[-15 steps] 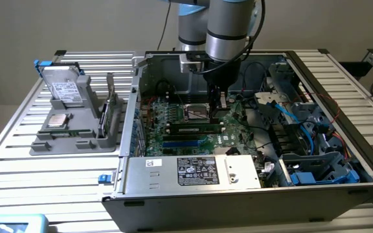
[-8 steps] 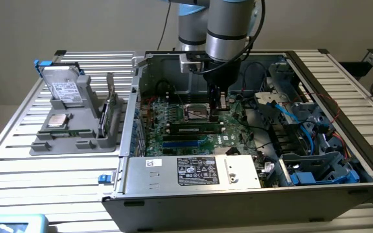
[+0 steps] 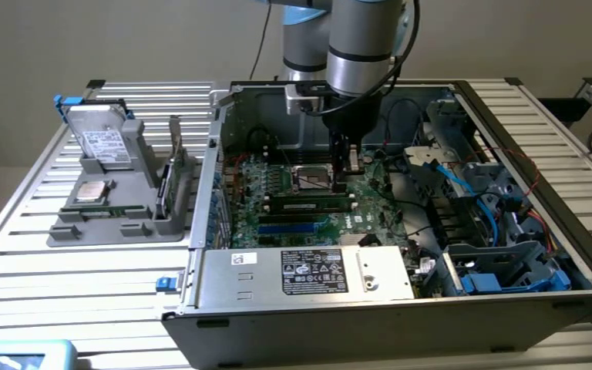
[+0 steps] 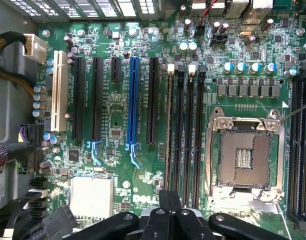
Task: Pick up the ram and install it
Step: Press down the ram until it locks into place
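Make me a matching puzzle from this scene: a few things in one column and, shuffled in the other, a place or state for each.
Things
1. gripper
2. hard drive
3. small silver chip
4. square socket

Places or states
A. lying flat on the grey holder
B. inside the open computer case, above the green board
C. propped up at the far end of the grey holder
D. empty, framed in metal, on the green board

Pairs: 1-B, 2-C, 3-A, 4-D
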Robot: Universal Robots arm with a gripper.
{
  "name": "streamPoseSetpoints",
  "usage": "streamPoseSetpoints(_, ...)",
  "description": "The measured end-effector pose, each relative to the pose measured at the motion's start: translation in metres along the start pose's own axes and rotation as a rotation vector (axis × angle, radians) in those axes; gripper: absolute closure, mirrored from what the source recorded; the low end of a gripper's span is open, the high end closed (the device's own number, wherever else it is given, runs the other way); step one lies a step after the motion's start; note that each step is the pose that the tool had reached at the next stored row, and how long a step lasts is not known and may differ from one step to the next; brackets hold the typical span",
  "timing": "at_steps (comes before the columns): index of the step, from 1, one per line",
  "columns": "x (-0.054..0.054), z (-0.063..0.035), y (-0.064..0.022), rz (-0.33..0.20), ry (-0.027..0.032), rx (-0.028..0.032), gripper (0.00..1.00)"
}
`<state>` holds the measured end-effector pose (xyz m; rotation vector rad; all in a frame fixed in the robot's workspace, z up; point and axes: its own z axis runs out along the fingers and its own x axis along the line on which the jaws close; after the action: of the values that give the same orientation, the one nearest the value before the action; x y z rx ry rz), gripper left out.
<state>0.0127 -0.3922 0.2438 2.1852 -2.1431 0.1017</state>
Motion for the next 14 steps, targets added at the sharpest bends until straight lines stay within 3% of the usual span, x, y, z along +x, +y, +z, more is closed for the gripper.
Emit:
streamPoseSetpoints(4,-0.0004,0.0002,0.0,0.0,0.0051,-0.0019,0.89)
streamPoseSetpoints(9,-0.0046,0.0037,-0.0001,0.0,0.0335,-0.0021,0.89)
streamPoseSetpoints(10,-0.0048,0.0045,-0.0001,0.0,0.0358,-0.0013,0.89)
streamPoseSetpoints(14,-0.0051,0.0071,0.0,0.001,0.0363,0.0027,0.89)
